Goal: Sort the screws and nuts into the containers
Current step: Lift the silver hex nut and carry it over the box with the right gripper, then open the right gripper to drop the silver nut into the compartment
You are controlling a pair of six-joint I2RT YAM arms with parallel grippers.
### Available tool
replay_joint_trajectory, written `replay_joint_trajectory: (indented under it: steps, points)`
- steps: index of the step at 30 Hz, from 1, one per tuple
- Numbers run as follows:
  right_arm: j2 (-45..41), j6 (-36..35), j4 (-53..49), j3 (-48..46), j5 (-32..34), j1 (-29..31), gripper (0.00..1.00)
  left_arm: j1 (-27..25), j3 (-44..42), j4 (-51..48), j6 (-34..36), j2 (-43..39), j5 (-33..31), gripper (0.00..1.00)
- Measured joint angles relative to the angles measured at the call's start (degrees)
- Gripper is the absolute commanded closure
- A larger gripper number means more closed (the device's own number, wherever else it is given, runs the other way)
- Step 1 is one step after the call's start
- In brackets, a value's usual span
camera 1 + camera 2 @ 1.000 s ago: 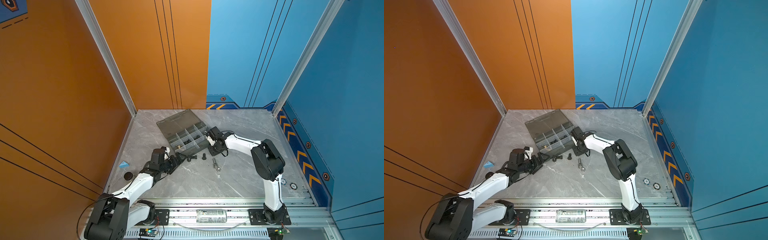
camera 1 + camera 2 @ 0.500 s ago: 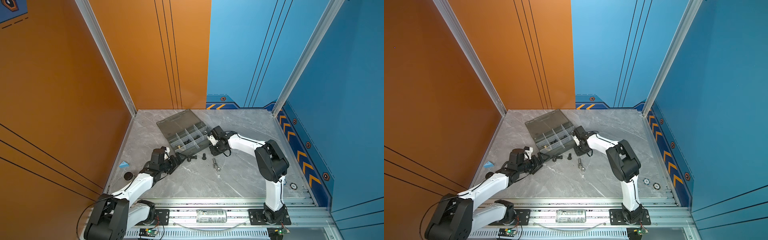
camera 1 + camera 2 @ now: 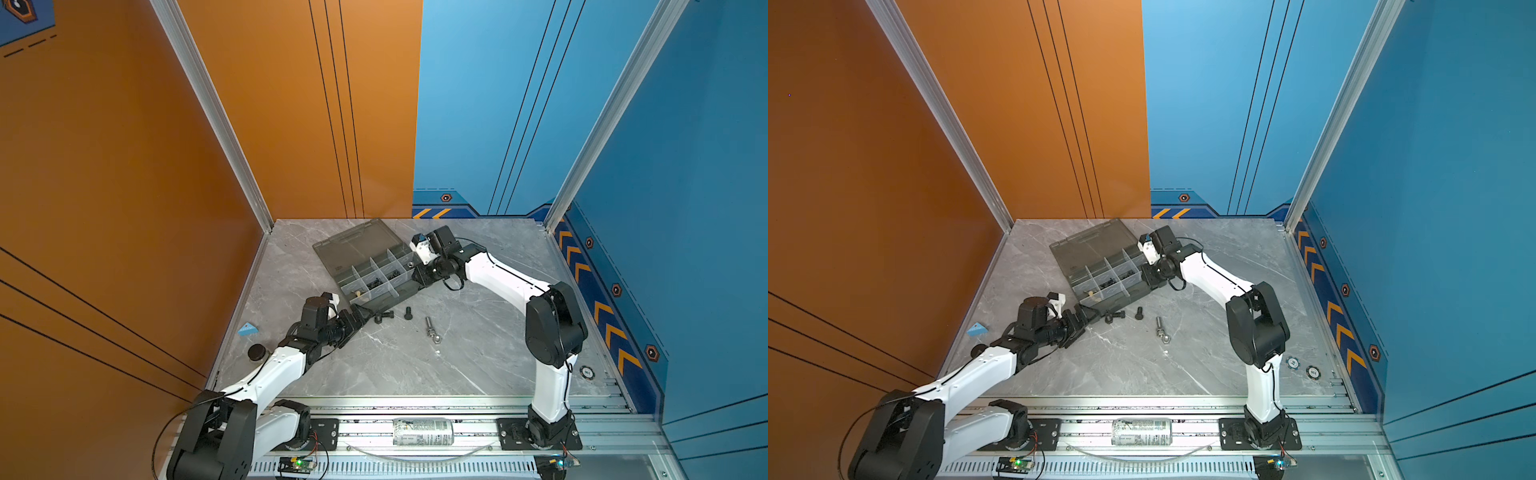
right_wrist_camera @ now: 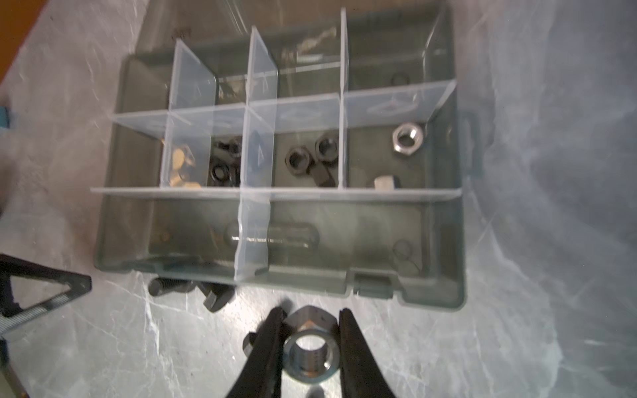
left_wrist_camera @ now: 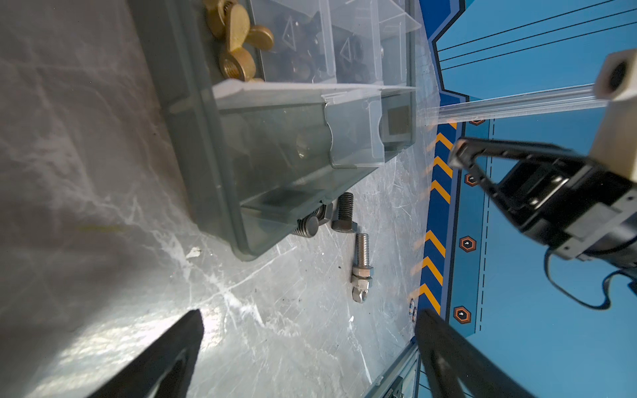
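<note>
The right arm (image 3: 498, 277) reaches to the right end of the box (image 3: 386, 296). Its right jaws are drawn in narrow on a silver nut (image 4: 310, 355), pinched flat to flat with the hole facing the wrist camera. That grip on opposite flats looks chosen so the small ring cannot roll out. In the right wrist view the nut shows against bare table (image 4: 517, 327), just outside the box's latch wall. I cannot tell whether it already hangs over a compartment, and the picture is a little blurred. The likely goal is the end compartment, where a matching nut (image 4: 406, 139) lies. Black nuts (image 4: 310, 158) fill the compartment beside it and brass wing nuts (image 5: 234, 41) one further along, so like is kept with like. The lid (image 3: 357, 245) lies folded flat behind, leaving every compartment open from above.

The left arm (image 3: 282, 365) sits low by the box's other near corner. Its left jaws stand wide, holding nothing and touching nothing that I can see. They face the loose pieces on the table, which suggests a pick there comes next. Two black screws (image 5: 344, 215) lie just beside the box's front wall, and a silver screw (image 5: 361, 265) with nuts threaded on it lies a little apart from them, clear of both arms
</note>
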Motion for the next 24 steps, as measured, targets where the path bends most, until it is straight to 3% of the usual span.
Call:
replay_joint_trajectory:
  steps: [9, 19, 24]
  points:
    - [13.44, 0.2, 0.55, 16.96, 3.63, -0.57, 0.97, 0.44, 0.0, -1.22, 0.39, -2.14, 0.02, 0.02]
    - [23.61, 1.75, -1.14, 24.79, 5.11, -1.38, 0.96, 1.09, 0.0, -2.8, 0.42, -3.34, 0.02, 0.02]
    - [23.91, 1.75, -1.84, 24.81, 5.92, -1.42, 0.83, 1.25, 0.0, -3.37, 0.42, -3.65, 0.02, 0.02]
